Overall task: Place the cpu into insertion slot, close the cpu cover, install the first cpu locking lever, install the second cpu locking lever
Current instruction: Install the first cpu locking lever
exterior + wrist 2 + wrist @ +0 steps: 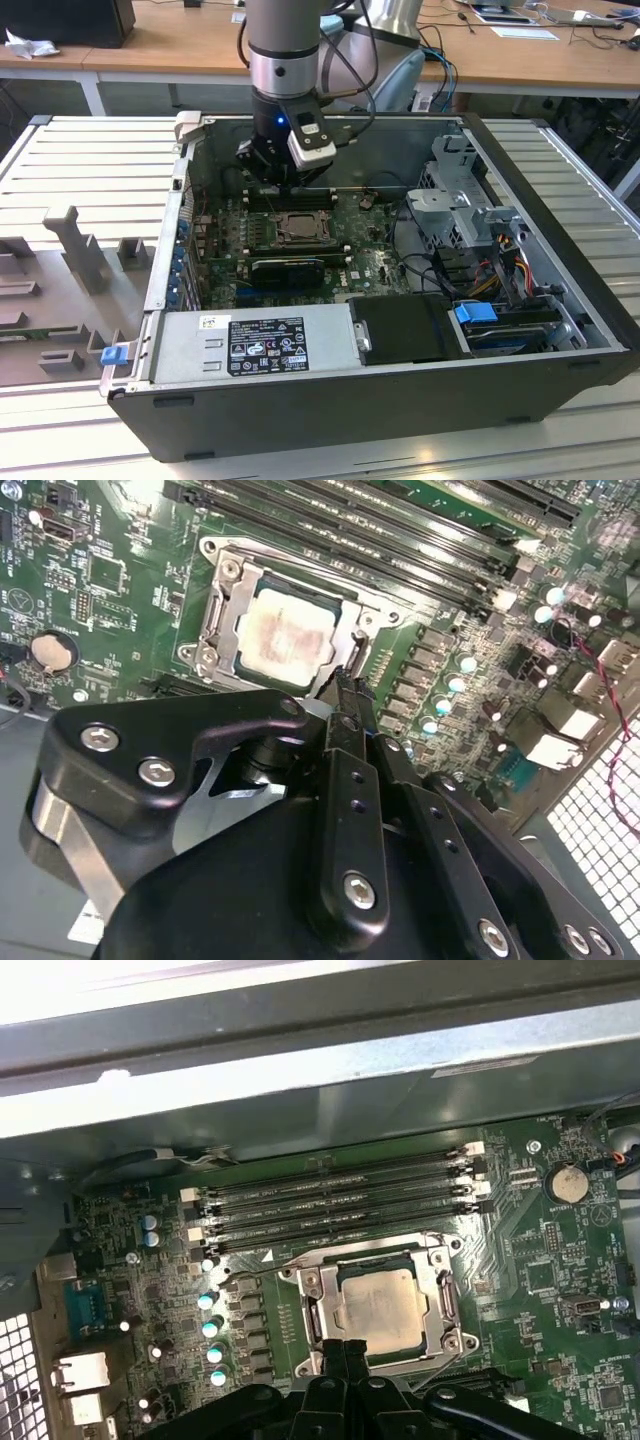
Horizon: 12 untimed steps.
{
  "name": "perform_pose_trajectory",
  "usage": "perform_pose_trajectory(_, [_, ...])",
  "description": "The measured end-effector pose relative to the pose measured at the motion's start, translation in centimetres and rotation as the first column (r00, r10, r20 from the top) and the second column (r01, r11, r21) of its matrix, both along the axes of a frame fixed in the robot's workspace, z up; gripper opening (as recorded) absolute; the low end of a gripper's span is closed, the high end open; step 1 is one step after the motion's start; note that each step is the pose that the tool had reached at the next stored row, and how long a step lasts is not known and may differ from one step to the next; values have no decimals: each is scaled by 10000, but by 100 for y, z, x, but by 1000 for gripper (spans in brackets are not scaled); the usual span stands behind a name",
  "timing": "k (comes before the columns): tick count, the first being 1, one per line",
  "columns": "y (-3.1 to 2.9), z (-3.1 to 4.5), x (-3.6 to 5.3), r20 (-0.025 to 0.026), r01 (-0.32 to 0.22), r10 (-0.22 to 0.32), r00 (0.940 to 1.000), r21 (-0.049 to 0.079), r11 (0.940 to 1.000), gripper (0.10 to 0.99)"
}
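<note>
**Reporter:** Where was the chip?

**Technician:** The chip (285, 640) lay flat in its slot (343, 628) on the green board (370, 265), just left of centre in the exterior view. The metal cover (310, 1300) looked lowered around it, and the pale face showed through the cut-out.

**Reporter:** How would it handle?

**Technician:** By its look it was light, stiff and fragile. It would be best taken by its bare edges and never by the face, but those edges sat under the cover. The cover seemed thin and rigid, something to press at its rim.

**Reporter:** And the gripper?

**Technician:** The gripper (345, 690) hung close over one edge of the cover. Its fingers were pressed together, with nothing seen between them. Whether the tips touched metal could not be told. In the exterior view the arm (285, 60) stood at the top middle of the frame.

**Reporter:** What lay around it?

**Technician:** Long black memory slots (340, 1200) ran just beside the cover. A grey power box (250, 340) filled the lower part of the open case (560, 260), and a drive cage (455, 205) sat at right of centre.
</note>
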State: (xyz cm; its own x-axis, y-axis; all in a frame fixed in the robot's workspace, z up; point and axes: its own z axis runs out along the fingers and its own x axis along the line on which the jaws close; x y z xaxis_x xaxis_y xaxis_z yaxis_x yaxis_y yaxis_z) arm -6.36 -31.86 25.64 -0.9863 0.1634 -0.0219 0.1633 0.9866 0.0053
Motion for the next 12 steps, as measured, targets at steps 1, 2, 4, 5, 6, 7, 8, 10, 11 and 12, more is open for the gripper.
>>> perform_pose_trajectory(1, [1, -1, -23, 1, 1, -1, 10000, 2, 10000, 106])
perform_pose_trajectory(2, [1, 0, -40, 0, 1, -1, 10000, 2, 10000, 106])
perform_pose_trajectory(4, [1, -1, -115, 1, -2, 2, 10000, 9, 10000, 106])
perform_pose_trajectory(5, [1, -1, -173, 1, 2, -2, 10000, 20, 10000, 106])
perform_pose_trajectory(6, [1, -3, -231, 1, -17, 17, 10000, 36, 10000, 106])
perform_pose_trajectory(7, [1, -7, -234, 3, -132, 132, 9999, 50, 9999, 106])
perform_pose_trajectory(8, [1, -9, -235, 2, -291, 291, 9996, 50, 9996, 106])
perform_pose_trajectory(10, [1, -14, -235, 1, -682, 682, 9977, 51, 9977, 106])
perform_pose_trajectory(11, [2, -16, -241, 1, -820, 820, 9966, 56, 9966, 106])
perform_pose_trajectory(12, [10, -18, -257, 2, -867, 867, 9962, 61, 9962, 106])
